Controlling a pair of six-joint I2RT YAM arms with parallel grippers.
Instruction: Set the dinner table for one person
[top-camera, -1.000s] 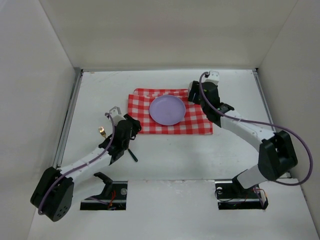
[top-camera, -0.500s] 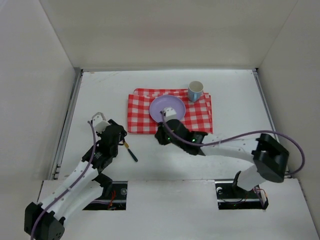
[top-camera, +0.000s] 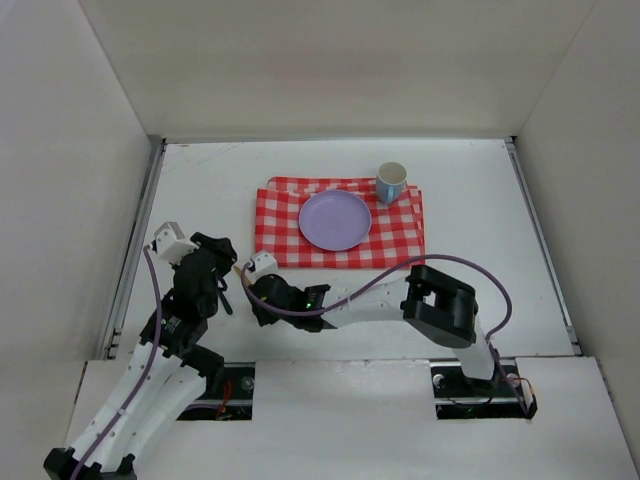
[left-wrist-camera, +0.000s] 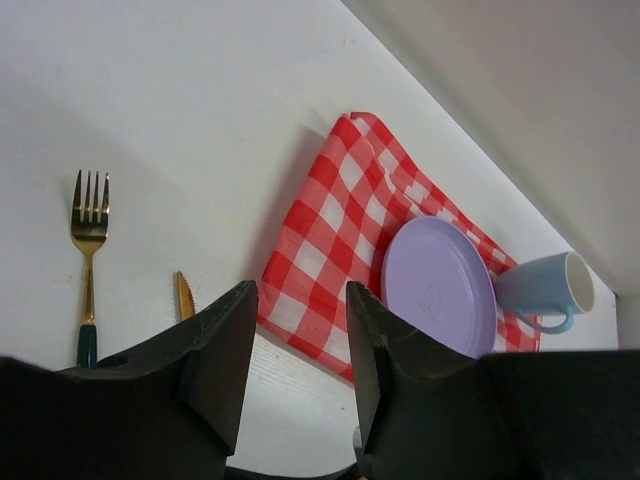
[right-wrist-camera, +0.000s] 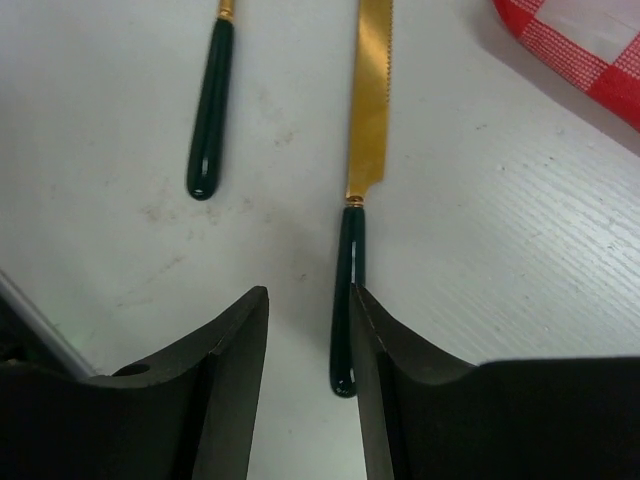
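A red-and-white checked cloth (top-camera: 400, 235) lies on the white dinner table (top-camera: 200, 185), with a lilac plate (top-camera: 335, 220) and a light blue cup (top-camera: 391, 182) on it. Left of the cloth, a gold fork (left-wrist-camera: 88, 250) and a gold knife (right-wrist-camera: 370, 110), both with dark green handles, lie side by side. My right gripper (right-wrist-camera: 308, 295) hangs open low over the knife handle (right-wrist-camera: 347, 290), which lies just inside its right finger. My left gripper (left-wrist-camera: 300, 300) is open and empty, above the table near the cloth's corner.
The right arm (top-camera: 350, 300) stretches across the front of the table from right to left. Metal rails (top-camera: 135, 240) run along the table's sides, and white walls close it in on three sides. The fork handle (right-wrist-camera: 210, 110) lies left of the knife.
The right arm left the cup on the cloth's far corner and swung across to the front left, over the knife. The left arm rose and moved slightly left.
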